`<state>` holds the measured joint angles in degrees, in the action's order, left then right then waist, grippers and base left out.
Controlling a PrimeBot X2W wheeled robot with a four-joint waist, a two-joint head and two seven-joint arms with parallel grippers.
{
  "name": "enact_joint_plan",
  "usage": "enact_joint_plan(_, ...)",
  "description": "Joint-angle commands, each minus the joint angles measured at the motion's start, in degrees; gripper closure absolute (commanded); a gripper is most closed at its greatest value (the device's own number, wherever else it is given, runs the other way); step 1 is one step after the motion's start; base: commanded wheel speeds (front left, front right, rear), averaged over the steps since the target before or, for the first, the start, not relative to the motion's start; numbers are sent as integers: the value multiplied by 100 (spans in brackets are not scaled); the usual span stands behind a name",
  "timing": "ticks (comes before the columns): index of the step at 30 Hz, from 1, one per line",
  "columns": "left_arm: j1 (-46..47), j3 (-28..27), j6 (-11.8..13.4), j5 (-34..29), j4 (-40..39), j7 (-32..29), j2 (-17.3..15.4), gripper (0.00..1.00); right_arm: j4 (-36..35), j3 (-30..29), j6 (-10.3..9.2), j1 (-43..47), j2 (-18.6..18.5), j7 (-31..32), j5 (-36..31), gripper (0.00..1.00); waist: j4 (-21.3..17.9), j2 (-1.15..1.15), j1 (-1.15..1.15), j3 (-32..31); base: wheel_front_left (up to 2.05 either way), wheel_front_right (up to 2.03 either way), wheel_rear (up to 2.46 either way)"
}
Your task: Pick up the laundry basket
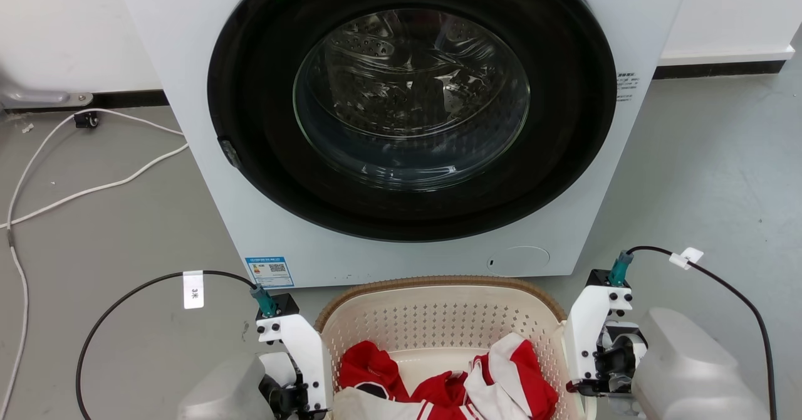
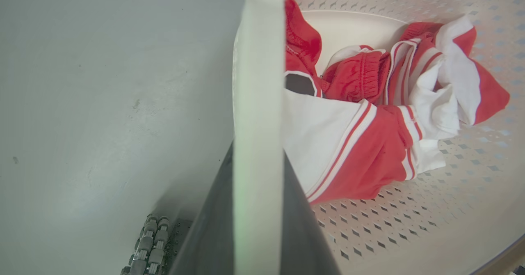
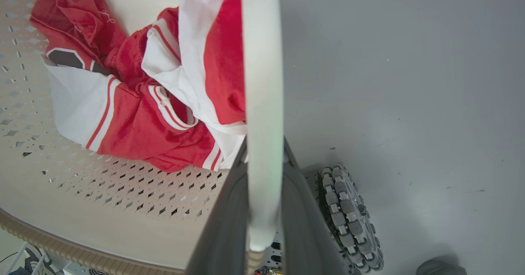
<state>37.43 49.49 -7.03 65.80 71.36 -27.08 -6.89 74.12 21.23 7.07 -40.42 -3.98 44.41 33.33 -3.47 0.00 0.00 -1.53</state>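
"Which step is it on?"

"The grip, I'd say, with the lift not yet begun. The laundry basket (image 1: 438,320) is at the bottom centre of the head view, just in front of the washing machine (image 1: 401,125). It looks to be resting on the floor (image 1: 125,219), with red and white clothes (image 1: 451,388) heaped inside."

"And the grippers?"

"One is on each side of it. In the left wrist view the pale loop handle (image 2: 258,61) runs up the middle of the frame. The left gripper (image 2: 258,156) has a dark finger tight against either face of it, so it's narrow and clamped on. The right gripper (image 3: 264,154) is the same, pinching the other loop handle (image 3: 262,41) at frame centre, with basket wall to the left and bare floor to the right."

"What does the next move need?"

"Both arms should rise together and level. If the pull is uneven, I'd expect the basket to tip and the clothes to slide. Those thin handles could also slip through the fingers."
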Motion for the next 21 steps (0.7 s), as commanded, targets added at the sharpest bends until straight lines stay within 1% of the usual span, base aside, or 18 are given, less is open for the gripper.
enact_joint_plan(1,21,13,-83,65,-114,2,197,100,-51,-31,77,76,201,8,72,100,-2,0,0,-1,0,0,0)
enact_joint_plan(21,6,134,-84,193,-113,8,192,100,-51,-132,77,73,202,49,24,100,-13,0,0,-17,0,0,0)
